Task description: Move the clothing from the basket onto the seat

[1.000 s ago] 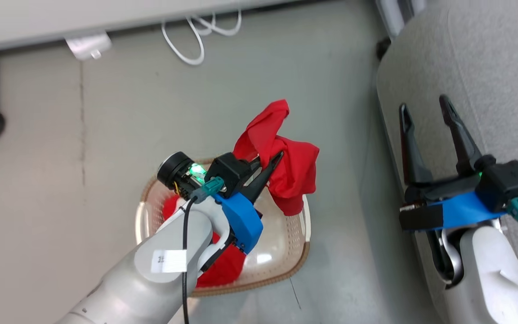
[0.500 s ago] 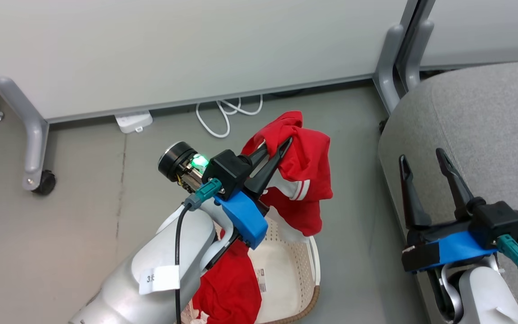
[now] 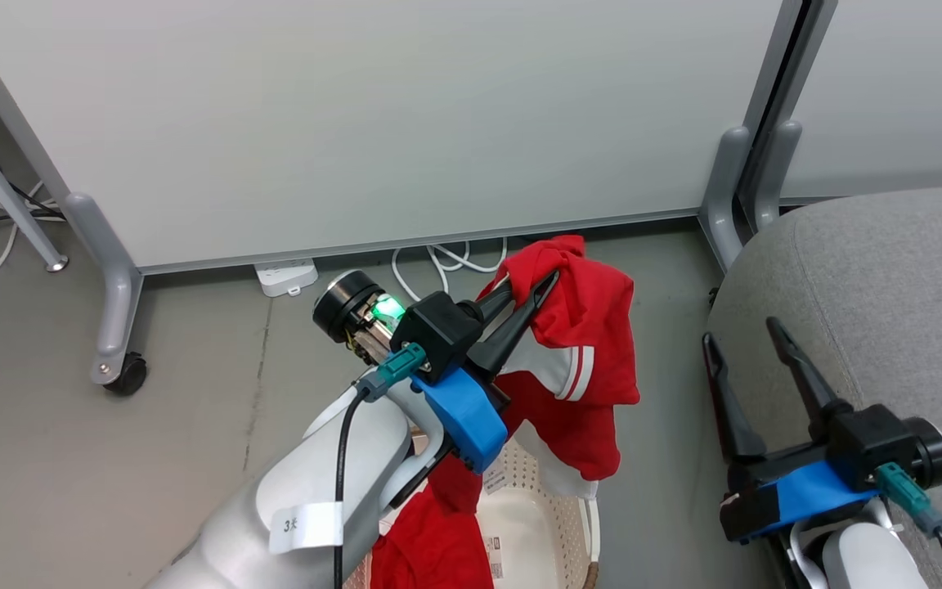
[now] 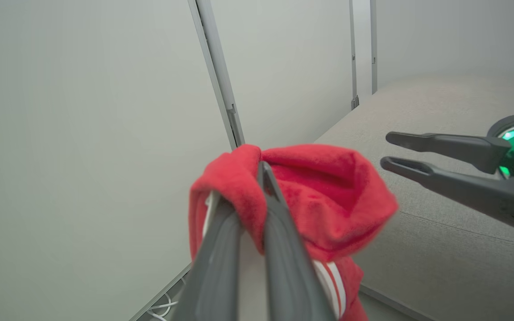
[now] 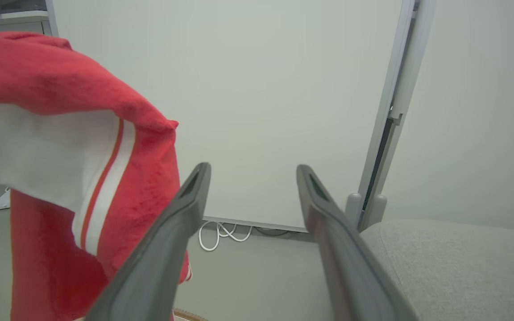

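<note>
Red soft-fabric garment (image 3: pixel 594 327) dangles over the cream perforated basket (image 3: pixel 557 532), a fold clamped in the left end effector (image 3: pixel 532 282); the right end effector (image 3: pixel 741 331) gapes beside the grey upholstered seat (image 3: pixel 888 286). Light and limp, it probably holds best bunched.

The forearm tag (image 3: pixel 305 524) reads "3"; paper label (image 3: pixel 494 546) in the basket (image 3: pixel 538 532) is illegible.

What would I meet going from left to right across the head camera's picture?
First a wheeled partition leg → white power strip → left end effector clamping the red garment → open right end effector → grey seat.
</note>
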### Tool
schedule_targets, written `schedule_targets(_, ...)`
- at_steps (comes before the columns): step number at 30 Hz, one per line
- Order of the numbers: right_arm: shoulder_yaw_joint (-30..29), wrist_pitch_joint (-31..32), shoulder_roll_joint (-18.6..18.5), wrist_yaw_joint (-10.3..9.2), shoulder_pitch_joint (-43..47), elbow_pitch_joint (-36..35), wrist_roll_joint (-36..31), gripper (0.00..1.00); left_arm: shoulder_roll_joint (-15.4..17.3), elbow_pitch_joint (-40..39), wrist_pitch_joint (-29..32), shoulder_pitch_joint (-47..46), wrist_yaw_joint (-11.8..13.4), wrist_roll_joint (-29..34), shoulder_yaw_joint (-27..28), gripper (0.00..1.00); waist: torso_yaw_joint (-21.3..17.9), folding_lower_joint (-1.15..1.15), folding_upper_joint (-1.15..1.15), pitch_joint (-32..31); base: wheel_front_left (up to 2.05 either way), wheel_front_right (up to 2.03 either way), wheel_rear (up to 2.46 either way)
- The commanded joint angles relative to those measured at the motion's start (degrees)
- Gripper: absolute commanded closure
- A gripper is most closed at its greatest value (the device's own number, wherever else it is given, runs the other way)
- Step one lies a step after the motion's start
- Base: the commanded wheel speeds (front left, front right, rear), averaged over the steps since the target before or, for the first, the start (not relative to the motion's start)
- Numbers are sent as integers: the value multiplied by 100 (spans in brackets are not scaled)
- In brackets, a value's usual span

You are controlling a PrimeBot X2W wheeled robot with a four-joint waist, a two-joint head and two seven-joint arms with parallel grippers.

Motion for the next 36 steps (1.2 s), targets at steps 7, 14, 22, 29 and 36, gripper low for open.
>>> schedule_targets(7, 501, -20, -324, 1, -151, 30, -73, 0, -33, -43, -29, -43, -6, -65, -121, 100, 75, 1, -1, 3, 0, 0, 0)
schedule_targets(14, 1332, -20, -743, 1, -637, 245, -230, 0, -64, -91, -29, -128, -7, -46, -205, 100, 165, 1, -1, 84, 0, 0, 0)
schedule_targets(22, 2179, -20, -1207, 1, -1550, 783, -499, 0, -131, -157, -29, -280, -7, 4, -335, 100, 304, 1, -1, 285, 0, 0, 0)
schedule_targets(29, 2409, -20, -1374, 1, -2025, 1013, -503, 0, -205, -171, -29, -381, -7, -1, -395, 100, 416, 1, -1, 420, 0, 0, 0)
schedule_targets(36, 2292, -20, -1448, 1, -2121, 1000, -481, 0, -203, -118, -29, -398, -7, 11, -338, 100, 426, 1, -1, 463, 0, 0, 0)
